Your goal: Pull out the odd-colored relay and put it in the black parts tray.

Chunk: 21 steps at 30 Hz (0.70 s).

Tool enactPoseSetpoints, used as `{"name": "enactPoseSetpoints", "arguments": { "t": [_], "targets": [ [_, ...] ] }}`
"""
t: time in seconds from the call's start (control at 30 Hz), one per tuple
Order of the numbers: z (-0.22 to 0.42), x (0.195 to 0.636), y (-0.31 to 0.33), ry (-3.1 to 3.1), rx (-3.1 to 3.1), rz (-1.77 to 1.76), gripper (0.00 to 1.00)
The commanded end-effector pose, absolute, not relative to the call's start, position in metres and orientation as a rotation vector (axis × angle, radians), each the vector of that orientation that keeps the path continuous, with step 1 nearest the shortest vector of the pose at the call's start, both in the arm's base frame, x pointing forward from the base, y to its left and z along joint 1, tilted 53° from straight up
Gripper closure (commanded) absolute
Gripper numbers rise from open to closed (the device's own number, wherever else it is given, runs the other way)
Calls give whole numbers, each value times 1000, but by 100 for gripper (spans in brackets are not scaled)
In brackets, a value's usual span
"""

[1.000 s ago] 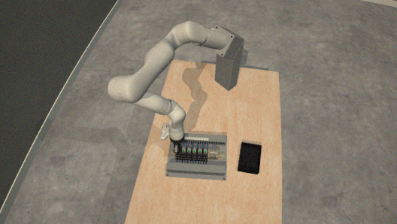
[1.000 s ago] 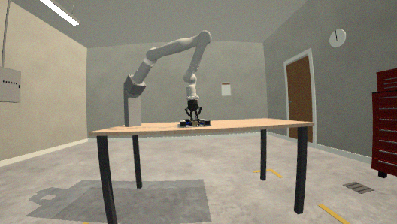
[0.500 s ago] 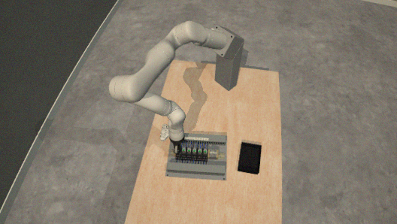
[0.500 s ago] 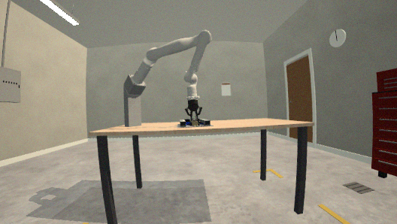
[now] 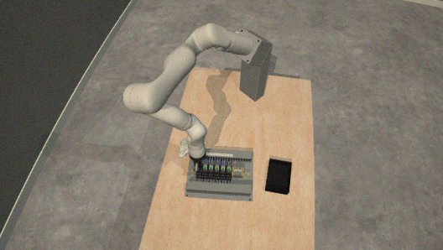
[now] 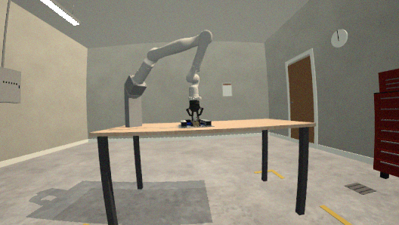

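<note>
The grey relay panel (image 5: 220, 175) lies flat on the wooden table, left of the black parts tray (image 5: 278, 176). A row of relays (image 5: 216, 169) with green buttons stands on its rail. My gripper (image 5: 197, 164) points straight down over the left end of that row and is shut on the leftmost relay, whose button the fingers hide. In the side view the gripper (image 6: 195, 118) reaches down into the panel (image 6: 196, 123), and the relay sits low between the fingers, level with the others.
The arm's grey base pedestal (image 5: 255, 75) stands at the far edge of the table. A small brass-coloured part (image 5: 238, 172) sits at the right end of the relay row.
</note>
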<state>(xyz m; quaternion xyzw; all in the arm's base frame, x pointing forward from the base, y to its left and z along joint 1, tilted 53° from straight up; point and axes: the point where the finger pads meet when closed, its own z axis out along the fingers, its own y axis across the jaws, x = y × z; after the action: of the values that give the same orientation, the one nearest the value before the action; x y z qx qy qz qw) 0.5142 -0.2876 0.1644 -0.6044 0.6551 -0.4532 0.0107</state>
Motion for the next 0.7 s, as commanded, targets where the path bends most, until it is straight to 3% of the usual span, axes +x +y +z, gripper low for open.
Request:
{"name": "enactPoseSetpoints", "arguments": {
  "t": [0.0,0.67],
  "targets": [
    [166,514,-288,2048,-1889,-1416,100],
    [167,514,-288,2086,-1902,-1390,100]
  ]
}}
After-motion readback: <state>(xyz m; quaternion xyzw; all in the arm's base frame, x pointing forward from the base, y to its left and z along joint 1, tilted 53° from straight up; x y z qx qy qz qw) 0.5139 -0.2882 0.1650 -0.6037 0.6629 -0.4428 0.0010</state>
